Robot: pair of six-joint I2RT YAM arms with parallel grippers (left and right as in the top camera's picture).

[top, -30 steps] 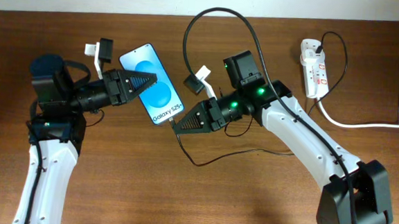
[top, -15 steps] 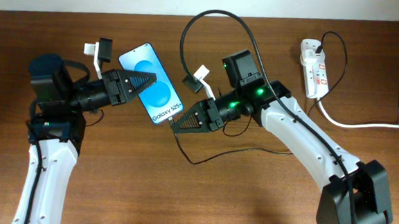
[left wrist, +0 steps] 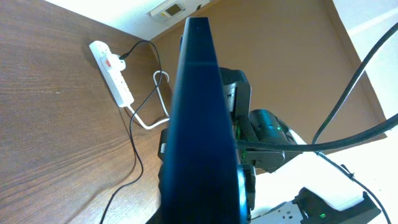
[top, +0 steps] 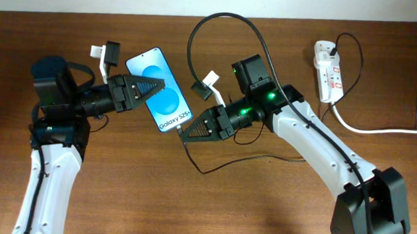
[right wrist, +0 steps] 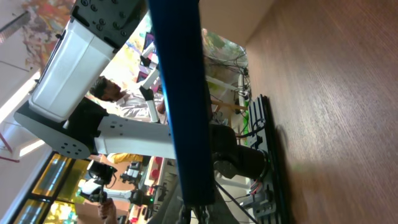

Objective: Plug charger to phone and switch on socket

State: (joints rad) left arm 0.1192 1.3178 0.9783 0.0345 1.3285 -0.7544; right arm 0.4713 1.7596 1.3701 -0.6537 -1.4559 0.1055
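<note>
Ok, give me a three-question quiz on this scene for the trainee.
1. True or false: the left gripper is open and empty.
2. The right gripper points at the phone's: A) top edge, B) bottom edge, C) back.
3. Fill in: the charger's black plug sits in the white ____.
Key: 1 false, it is shut on the phone; 2 B; 3 power strip.

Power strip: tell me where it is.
Overhead view: the power strip lies flat, upper right on the table, beyond the right arm, its white cord trailing rightward.
</note>
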